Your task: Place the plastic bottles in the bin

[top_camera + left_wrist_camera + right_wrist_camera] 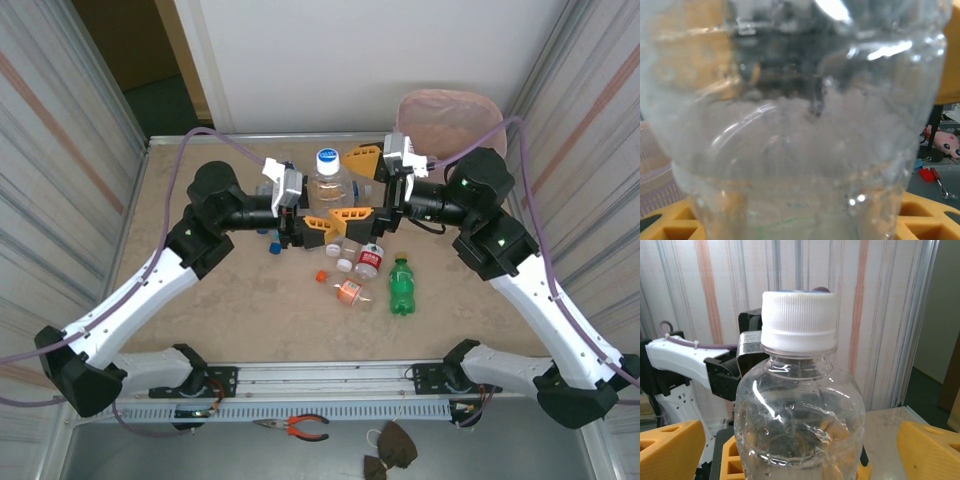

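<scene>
Left end effector (312,200): closed partway on a large clear bottle (328,185). In the left wrist view its yellow fingers (927,217) lie against both lower sides of the bottle wall.

Right end effector (358,185): spread wide, holding nothing. It faces the left one from the opposite side, with the same bottle between its fingers (927,445). In the right wrist view a gap shows between the bottle and the finger on that view's right.

The clear bottle stands upright, and its ribbed white cap (799,320) is on. Whether its base rests on the desk (260,310) cannot be told.

Bin (450,120): pale pink, at the far right corner of the desk, behind the right arm, apart from the held bottle.

Loose bottles lie on the desk near both end effectors, on the side toward the arm bases:
- green bottle (401,285)
- red-labelled bottle (369,260)
- orange-labelled bottle (347,290)
</scene>
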